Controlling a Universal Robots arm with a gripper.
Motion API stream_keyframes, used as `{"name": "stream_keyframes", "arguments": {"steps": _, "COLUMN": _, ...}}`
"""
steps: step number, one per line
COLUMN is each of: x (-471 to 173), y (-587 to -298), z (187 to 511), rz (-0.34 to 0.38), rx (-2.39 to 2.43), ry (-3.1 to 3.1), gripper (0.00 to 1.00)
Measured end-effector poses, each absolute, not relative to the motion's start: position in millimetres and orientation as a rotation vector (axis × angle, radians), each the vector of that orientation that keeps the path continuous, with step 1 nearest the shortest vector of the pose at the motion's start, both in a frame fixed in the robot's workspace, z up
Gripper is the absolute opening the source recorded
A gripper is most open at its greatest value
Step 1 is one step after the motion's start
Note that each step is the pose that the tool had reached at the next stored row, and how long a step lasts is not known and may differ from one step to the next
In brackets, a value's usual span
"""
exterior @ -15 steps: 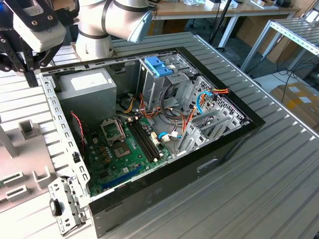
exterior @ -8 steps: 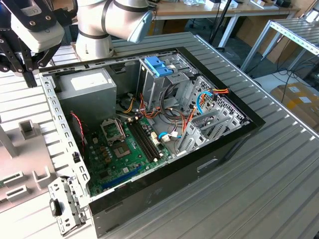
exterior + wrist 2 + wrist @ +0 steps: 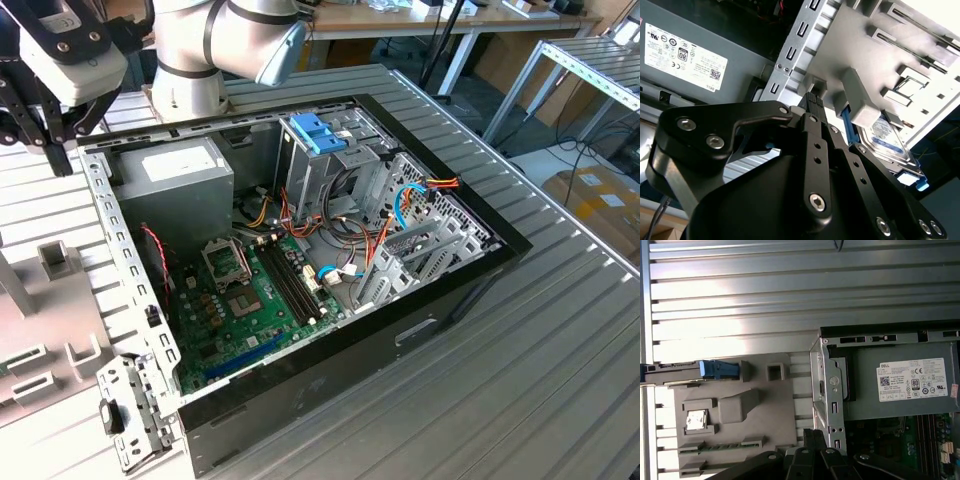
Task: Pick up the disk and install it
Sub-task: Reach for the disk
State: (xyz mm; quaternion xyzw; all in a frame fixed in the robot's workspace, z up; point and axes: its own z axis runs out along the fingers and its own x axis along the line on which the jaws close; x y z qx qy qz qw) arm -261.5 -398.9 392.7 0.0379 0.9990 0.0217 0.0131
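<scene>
The disk [image 3: 890, 144] is a flat silver drive with a white-and-blue label and blue side rails. It stands on its edge in a slot of the grey fixture [image 3: 740, 410], beside the open computer case [image 3: 330, 330]. The gripper [image 3: 812, 102] has its fingers closed together and holds nothing. It hangs near the case's metal edge by the power supply [image 3: 905, 385], apart from the disk.
</scene>
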Motion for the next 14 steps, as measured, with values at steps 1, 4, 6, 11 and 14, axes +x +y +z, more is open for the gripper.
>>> {"name": "stream_keyframes", "arguments": {"steps": 1, "x": -262.3, "y": -398.9, "z": 392.7, "rz": 0.068, "rx": 0.118, "ry": 3.112, "gripper": 0.11}}
{"name": "stream_keyframes", "arguments": {"steps": 4, "x": -262.8, "y": -398.9, "z": 392.3, "rz": 0.068, "rx": 0.118, "ry": 3.112, "gripper": 0.11}}
{"name": "stream_keyframes", "arguments": {"steps": 6, "x": -262.9, "y": -398.9, "z": 391.9, "rz": 0.068, "rx": 0.118, "ry": 3.112, "gripper": 0.11}}
{"name": "stream_keyframes", "arguments": {"steps": 11, "x": -264.0, "y": -398.9, "z": 391.9, "rz": 0.068, "rx": 0.118, "ry": 3.112, "gripper": 0.11}}
{"name": "stream_keyframes", "arguments": {"steps": 14, "x": -265.5, "y": -398.9, "z": 391.6, "rz": 0.068, "rx": 0.118, "ry": 3.112, "gripper": 0.11}}
